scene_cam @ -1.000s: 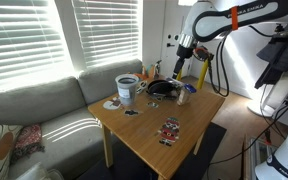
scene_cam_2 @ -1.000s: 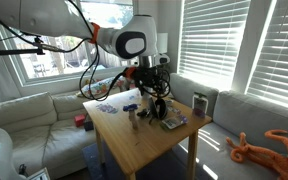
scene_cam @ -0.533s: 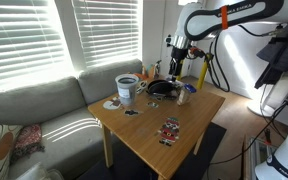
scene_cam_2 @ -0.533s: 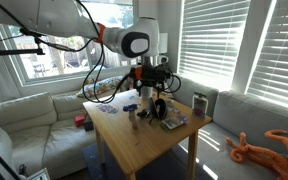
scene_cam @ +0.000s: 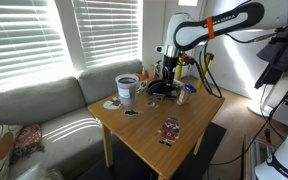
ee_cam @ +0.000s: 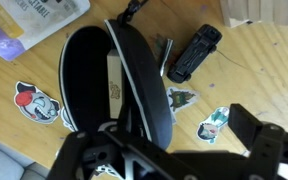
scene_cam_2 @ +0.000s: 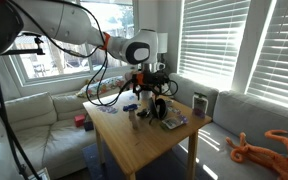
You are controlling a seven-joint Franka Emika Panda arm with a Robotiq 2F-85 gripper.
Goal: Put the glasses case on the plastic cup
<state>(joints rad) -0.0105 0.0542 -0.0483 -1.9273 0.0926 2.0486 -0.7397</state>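
The glasses case (ee_cam: 109, 75) is dark and oval with a pale rim. It lies on the wooden table and fills the middle of the wrist view. It also shows in both exterior views (scene_cam: 161, 88) (scene_cam_2: 156, 107). My gripper (ee_cam: 174, 150) is open and empty, hovering just above the case, with its near end between the spread fingers (ee_cam: 254, 125). In both exterior views the gripper (scene_cam: 167, 74) (scene_cam_2: 149, 92) hangs over the case. The plastic cup (scene_cam: 127, 90) (scene_cam_2: 200, 103) stands upright near the table's edge, apart from the case.
A small black device (ee_cam: 194, 52) lies beside the case, and several stickers (ee_cam: 34, 102) are on the table top. A red-and-dark sticker (scene_cam: 170, 130) lies nearer the table's front. A clear pack of wooden pieces stands close to the case. A sofa (scene_cam: 44, 110) flanks the table.
My arm has shifted slightly sideways and lowered. The gripper is now above the glasses case. The case and cup have not moved.
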